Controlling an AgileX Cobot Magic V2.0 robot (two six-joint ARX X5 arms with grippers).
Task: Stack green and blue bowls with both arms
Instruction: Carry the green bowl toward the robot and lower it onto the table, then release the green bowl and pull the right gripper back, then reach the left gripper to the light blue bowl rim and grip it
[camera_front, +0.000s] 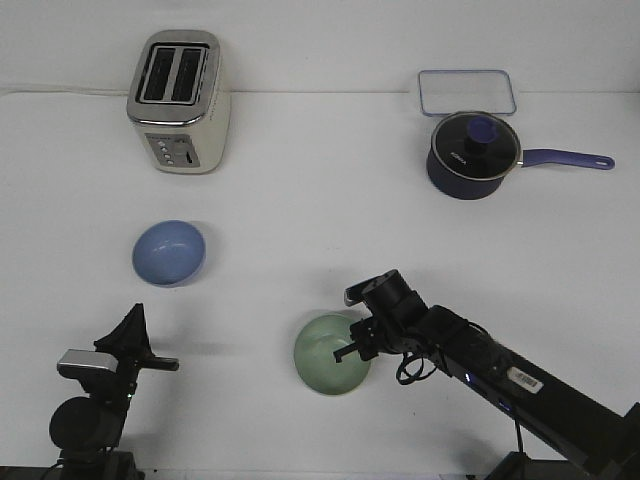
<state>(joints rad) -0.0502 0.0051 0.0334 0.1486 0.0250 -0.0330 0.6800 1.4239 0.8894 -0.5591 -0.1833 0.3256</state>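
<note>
The pale green bowl (325, 355) sits on the white table near the front centre. The light blue bowl (168, 251) sits apart from it, to the left and further back. My right gripper (352, 345) is at the green bowl's right rim, with one dark finger (343, 353) reaching inside the bowl. The other finger is hidden, so I cannot tell whether the jaws grip the rim. My left gripper (135, 318) is at the front left, in front of the blue bowl and apart from it. Its fingers meet at a point and hold nothing.
A cream toaster (180, 100) stands at the back left. A dark navy saucepan (472, 155) with a lid and long handle stands at the back right. A clear container lid (466, 92) lies behind the saucepan.
</note>
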